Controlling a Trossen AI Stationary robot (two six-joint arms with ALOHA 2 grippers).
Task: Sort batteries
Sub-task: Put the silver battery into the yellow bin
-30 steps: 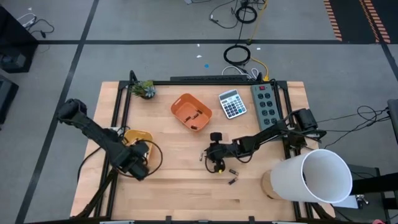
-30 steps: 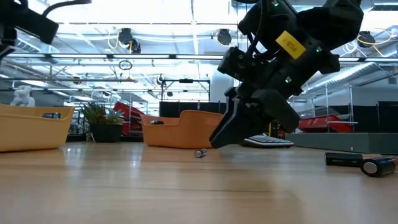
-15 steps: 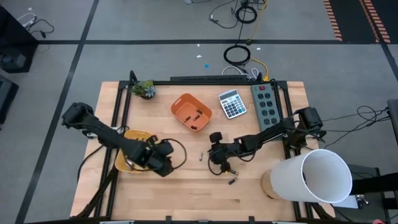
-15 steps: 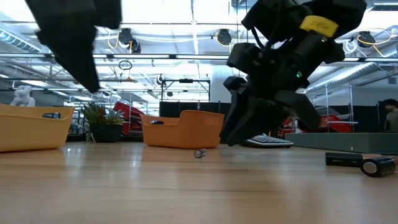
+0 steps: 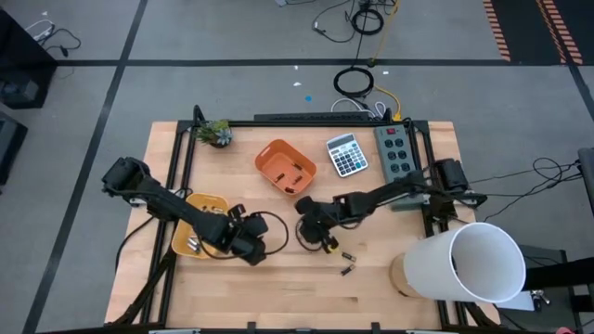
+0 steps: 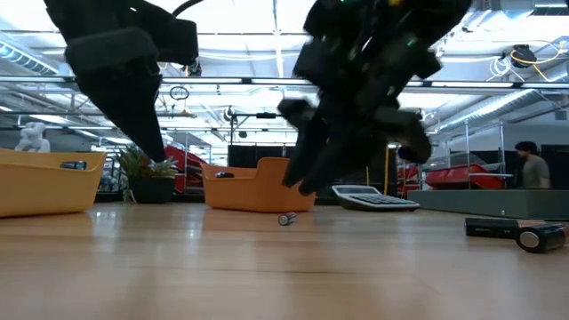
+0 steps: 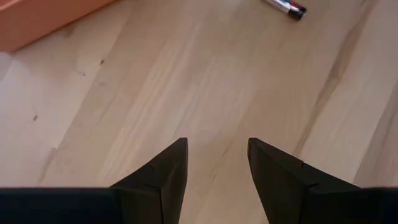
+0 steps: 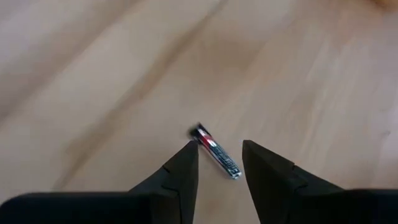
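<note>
The right tool [image 8: 219,163] hung low over the middle of the counter [image 5: 278,288], fingers apart and holding nothing, with a thin dark battery [image 8: 216,152] lying on the wood between its fingertips. The left tool [image 7: 216,163] was also open and empty, near the yellow tray [image 5: 192,234]. Two more batteries [image 5: 347,263] lay on the counter nearby. Others sat in the orange tray [image 5: 285,167], which stood beside the calculator [image 5: 346,154].

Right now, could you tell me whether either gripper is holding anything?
Neither: the left gripper is open over bare table, the right gripper open above a battery.
</note>
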